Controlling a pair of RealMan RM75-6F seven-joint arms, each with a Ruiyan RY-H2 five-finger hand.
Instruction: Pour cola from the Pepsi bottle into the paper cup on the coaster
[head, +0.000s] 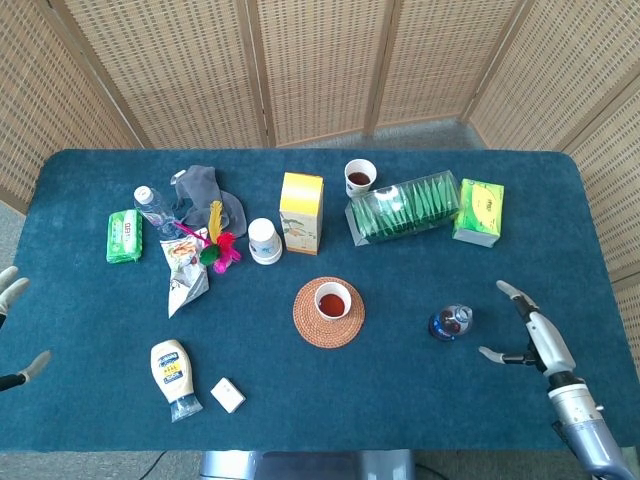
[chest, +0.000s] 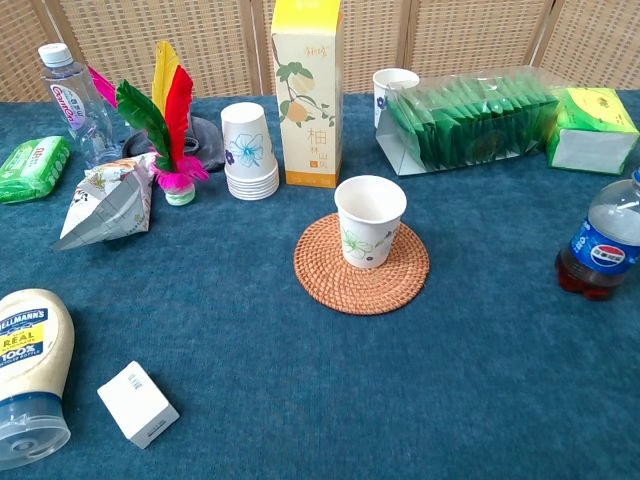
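A paper cup (head: 333, 299) (chest: 370, 221) holding dark cola stands on a round woven coaster (head: 329, 326) (chest: 330, 281) at the table's middle. The Pepsi bottle (head: 451, 322) (chest: 603, 244) stands upright to the right of the coaster, with a little cola left at its bottom. My right hand (head: 532, 334) hovers open just right of the bottle, fingers spread, not touching it. My left hand (head: 14, 330) shows only as open fingertips at the head view's left edge. The chest view shows neither hand.
Behind the coaster stand a yellow juice carton (head: 302, 213), a stack of paper cups (head: 265, 241), another cup of cola (head: 360, 177), a clear pack of green sachets (head: 405, 209) and a green box (head: 479, 212). A mayonnaise bottle (head: 174, 377) and small white box (head: 228, 394) lie front left.
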